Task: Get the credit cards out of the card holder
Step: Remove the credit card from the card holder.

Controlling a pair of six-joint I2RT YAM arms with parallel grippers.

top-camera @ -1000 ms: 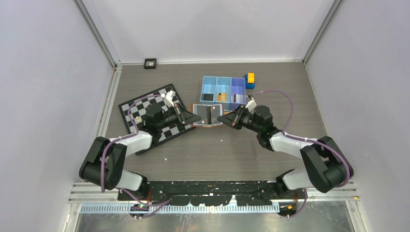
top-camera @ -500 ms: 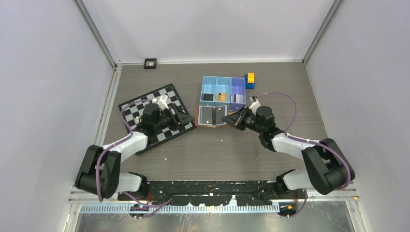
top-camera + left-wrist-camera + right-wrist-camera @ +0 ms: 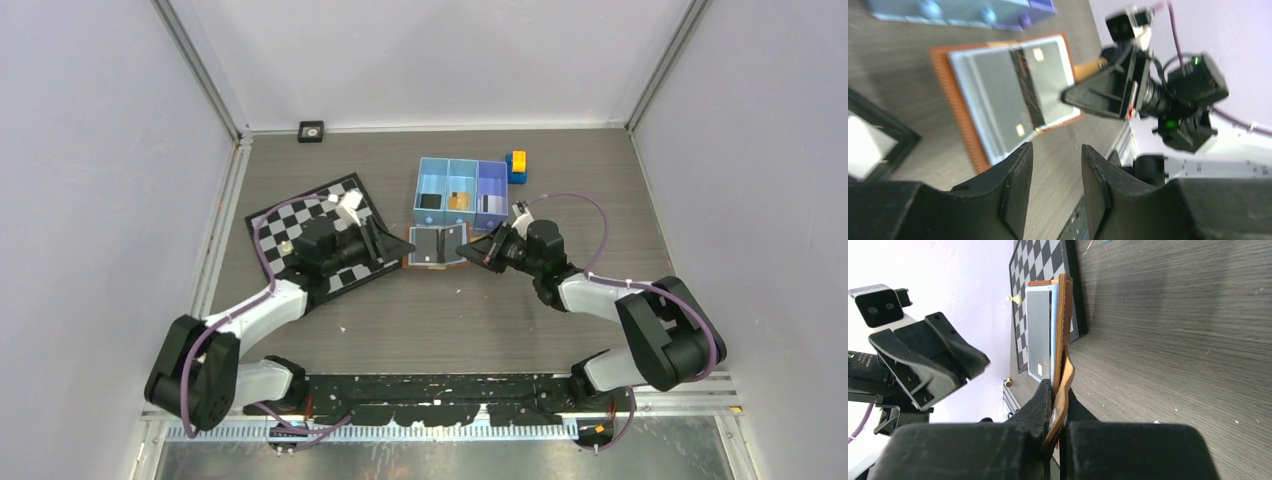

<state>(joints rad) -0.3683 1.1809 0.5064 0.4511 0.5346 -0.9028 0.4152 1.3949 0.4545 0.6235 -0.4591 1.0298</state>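
Note:
The card holder (image 3: 437,245) is a brown wallet held open in the air below the tray, grey-silver inside showing. In the left wrist view its two grey panels (image 3: 1008,95) carry small gold chips; I cannot tell separate cards apart in it. My right gripper (image 3: 472,251) is shut on the holder's brown strap (image 3: 1060,400) at its right edge, which stands edge-on (image 3: 1064,315). My left gripper (image 3: 386,243) is open and empty just left of the holder, fingers (image 3: 1015,187) apart from it. Three credit cards lie in the tray: dark (image 3: 430,200), gold (image 3: 459,200), grey (image 3: 490,203).
The blue three-compartment tray (image 3: 462,166) stands just behind the holder. A yellow-and-blue block (image 3: 517,165) sits at its right end. A checkered board (image 3: 300,215) with small pieces lies under the left arm. Walls enclose the table on three sides.
My left gripper has opened just left of the holder's left edge. The holder has shifted slightly, still held by the right gripper.

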